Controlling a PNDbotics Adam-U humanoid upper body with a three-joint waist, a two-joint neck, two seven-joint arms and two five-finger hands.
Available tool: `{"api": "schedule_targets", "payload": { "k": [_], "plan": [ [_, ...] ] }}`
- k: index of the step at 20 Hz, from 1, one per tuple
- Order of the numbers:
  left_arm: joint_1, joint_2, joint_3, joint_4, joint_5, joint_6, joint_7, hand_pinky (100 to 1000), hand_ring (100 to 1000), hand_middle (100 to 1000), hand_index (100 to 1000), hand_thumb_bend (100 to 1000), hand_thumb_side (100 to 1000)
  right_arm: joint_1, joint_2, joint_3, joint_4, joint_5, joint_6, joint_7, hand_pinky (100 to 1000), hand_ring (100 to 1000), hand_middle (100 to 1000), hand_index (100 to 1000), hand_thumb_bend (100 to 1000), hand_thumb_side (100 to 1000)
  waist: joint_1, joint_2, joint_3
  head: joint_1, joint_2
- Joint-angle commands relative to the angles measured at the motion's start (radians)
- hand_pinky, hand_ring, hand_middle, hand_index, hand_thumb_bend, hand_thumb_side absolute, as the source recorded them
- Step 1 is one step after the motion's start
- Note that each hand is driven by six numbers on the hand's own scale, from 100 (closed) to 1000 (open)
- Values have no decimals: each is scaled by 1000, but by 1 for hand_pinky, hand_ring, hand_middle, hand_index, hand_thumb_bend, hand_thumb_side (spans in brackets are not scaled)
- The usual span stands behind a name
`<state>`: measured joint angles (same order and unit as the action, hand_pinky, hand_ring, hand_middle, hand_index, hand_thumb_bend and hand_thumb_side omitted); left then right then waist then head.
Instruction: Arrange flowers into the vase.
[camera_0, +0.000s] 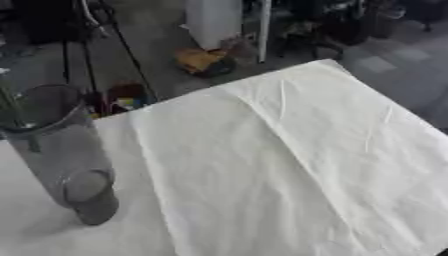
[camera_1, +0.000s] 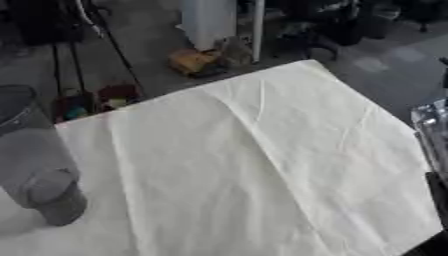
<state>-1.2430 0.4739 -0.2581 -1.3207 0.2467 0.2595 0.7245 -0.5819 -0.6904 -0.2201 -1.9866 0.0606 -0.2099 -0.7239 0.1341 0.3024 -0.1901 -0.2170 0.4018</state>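
A tall grey see-through glass vase (camera_0: 54, 145) stands on the white cloth at the left of the table, its open mouth at the top and its round base toward me. In the right eye view the vase (camera_1: 35, 165) is cut off by the left edge. A flower's green stem shows inside its upper left wall. No blossoms show in either view. My left hand does not show. A silvery and black part (camera_1: 433, 150) of my right hand pokes in at the right edge.
A creased white cloth (camera_0: 289, 160) covers the table, whose far corner (camera_0: 328, 62) points away from me. Beyond the edges lies the floor with tripod legs (camera_0: 83, 65), a yellow bundle (camera_0: 201, 60) and a white post (camera_0: 214, 22).
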Motion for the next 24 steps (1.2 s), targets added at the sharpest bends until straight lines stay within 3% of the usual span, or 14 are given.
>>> {"api": "schedule_targets", "payload": {
  "k": [1,19,24],
  "plan": [
    [-26,15,14,-7,-5,-5,0,100,100,100,115,263,587,-14,-19,-3,-13,-6,-1,0,792,891,849,909,100,1000,-6,-16,2,0,-14],
    [-18,17,10,-15,2,-11,-5,100,100,100,117,263,591,-18,-15,-2,-13,-9,-1,3,792,890,848,909,100,1000,-6,-18,-3,-11,-31],
    [-17,18,9,-19,2,-14,-8,100,100,100,133,303,582,-17,-15,-3,-13,-10,-1,2,792,890,847,909,100,1000,-5,-22,-3,-15,-32]
  ]
}}
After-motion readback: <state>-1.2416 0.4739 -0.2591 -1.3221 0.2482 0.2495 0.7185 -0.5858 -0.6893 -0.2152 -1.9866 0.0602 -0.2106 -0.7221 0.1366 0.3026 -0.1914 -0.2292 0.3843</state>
